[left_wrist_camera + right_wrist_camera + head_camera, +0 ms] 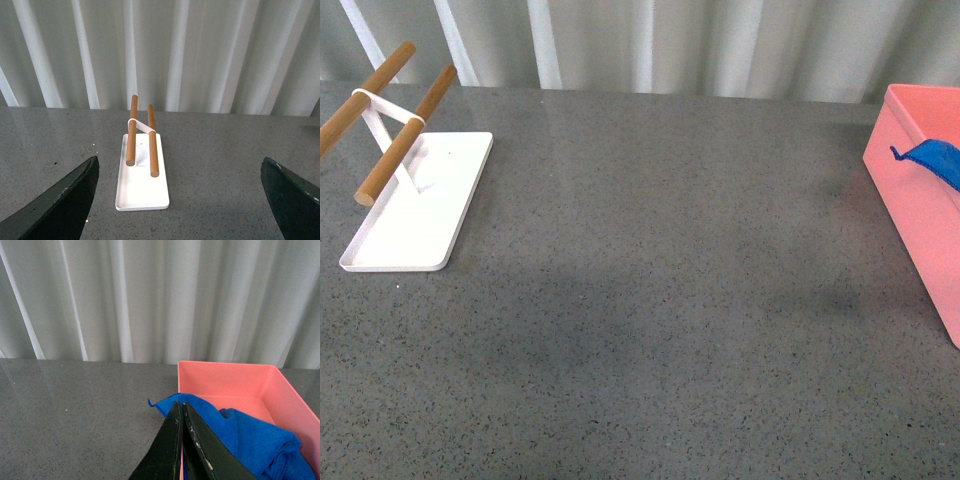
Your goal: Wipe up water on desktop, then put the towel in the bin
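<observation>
Front view: the speckled dark grey surface (650, 300) fills the frame. The salmon-pink bin (920, 200) stands on it at the right edge of the view. A corner of the blue towel (932, 158) hangs over the bin's left wall, the rest of it out of sight. Well apart from the bin, across the surface, a flat white tray (420, 205) lies with two wooden rods (405, 135) held tilted above it on a white bracket. Neither arm shows in this view.

Left wrist view: the left claw (180, 200) is spread wide, its two dark fingers (60, 200) at opposite edges of the frame with nothing between them. Beyond it, the white tray sits on the surface with the two rods slanting over it. Pale pleated curtain (200, 50) behind.

Right wrist view: the right claw (181, 440) has its fingers pressed together, tips touching. It sits over the near corner of the bin, just above the towel. The towel lies bunched inside the bin against the near wall, one corner draped over the rim onto the side facing the tray. Whether any cloth is caught between the fingertips I cannot tell; the tips look closed on themselves. The bin's far floor is bare pink.
</observation>
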